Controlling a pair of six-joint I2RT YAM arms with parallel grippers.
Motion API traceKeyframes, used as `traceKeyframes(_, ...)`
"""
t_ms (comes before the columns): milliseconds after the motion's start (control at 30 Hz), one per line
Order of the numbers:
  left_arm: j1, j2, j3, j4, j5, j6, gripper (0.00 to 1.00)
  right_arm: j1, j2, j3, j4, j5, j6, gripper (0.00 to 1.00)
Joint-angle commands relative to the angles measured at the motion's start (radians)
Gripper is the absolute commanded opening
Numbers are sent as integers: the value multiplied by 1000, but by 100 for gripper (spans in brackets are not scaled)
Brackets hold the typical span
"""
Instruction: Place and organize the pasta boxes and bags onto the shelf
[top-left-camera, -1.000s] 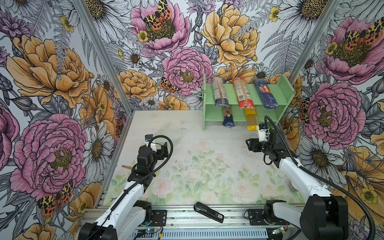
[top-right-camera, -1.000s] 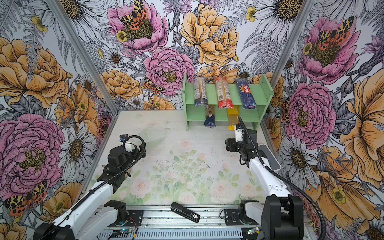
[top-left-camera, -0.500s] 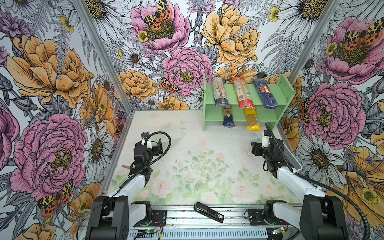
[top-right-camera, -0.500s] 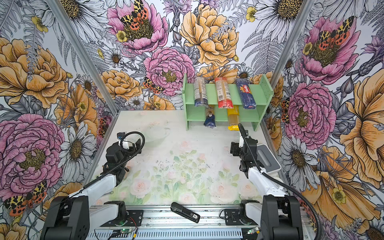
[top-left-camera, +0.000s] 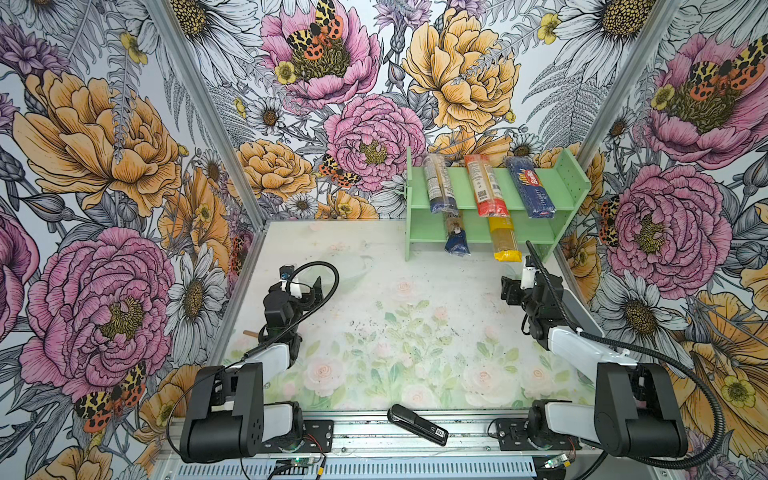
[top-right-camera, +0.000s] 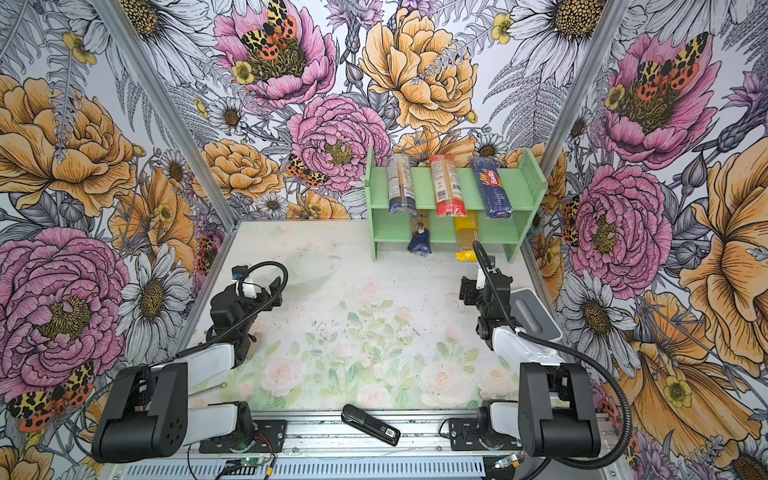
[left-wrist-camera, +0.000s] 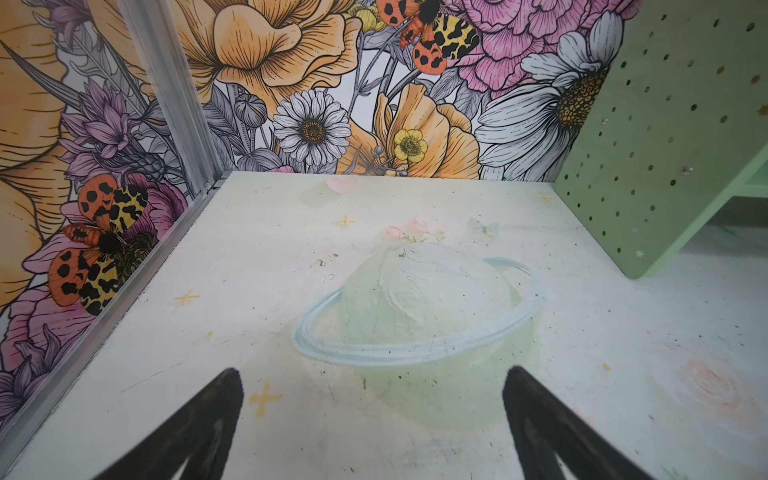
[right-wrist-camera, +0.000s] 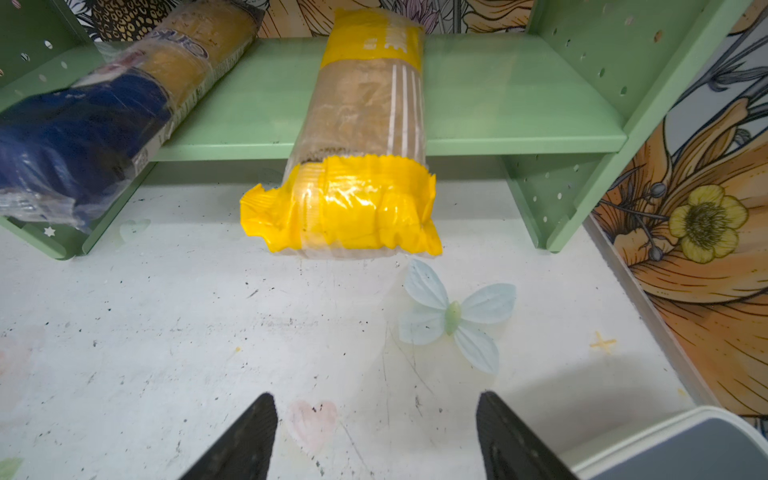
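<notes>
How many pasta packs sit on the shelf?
5. Top tier of the shelf: clear pack, red-ended pack, Barilla pack. Lower tier, ends jutting past the front: blue-gold pack, yellow pack. Others could be hidden behind these.

1. A black stapler-like object (top-left-camera: 417, 424) lies slantwise on the metal rail (top-left-camera: 361, 436) along the desk's near edge in both top views. A small white label shows at one end.
2. A white-rimmed grey rectangular box (top-right-camera: 532, 309) sits at the right edge of the desk (top-left-camera: 395, 316), close to the right wall.
3. The desk top is pale, printed with faint roses and leaves, and flecked with dark specks.
4. Also printed on it are a ringed planet (left-wrist-camera: 415, 316), a pale blue butterfly (right-wrist-camera: 453, 316) and a faded pink heart (right-wrist-camera: 311, 419).
5. Floral wallpaper (top-left-camera: 104, 145) with peonies, daisies and spotted moths covers three walls. Aluminium posts (top-left-camera: 208, 112) mark the corners.
</notes>
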Motion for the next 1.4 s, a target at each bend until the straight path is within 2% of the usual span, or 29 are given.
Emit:
traceKeyframes(0, 25, 18, -7, 84, 50, -31, 99, -6, 33, -7, 90, 11, 1, 78)
traceKeyframes(267, 67, 84, -26, 225, 98, -99, 99, -8, 135, 1, 188, 20, 0, 77)
traceKeyframes(567, 83, 137, -32, 291, 100, -113, 99, -10, 216, -1, 306, 29, 7, 77)
traceKeyframes(1200, 90, 200, -63, 415, 102, -119, 99, 7, 243, -118, 534, 54, -8, 76)
traceKeyframes(1367, 64, 299, -98, 572, 66, -102, 99, 13, 242, -122, 540, 66, -11, 77)
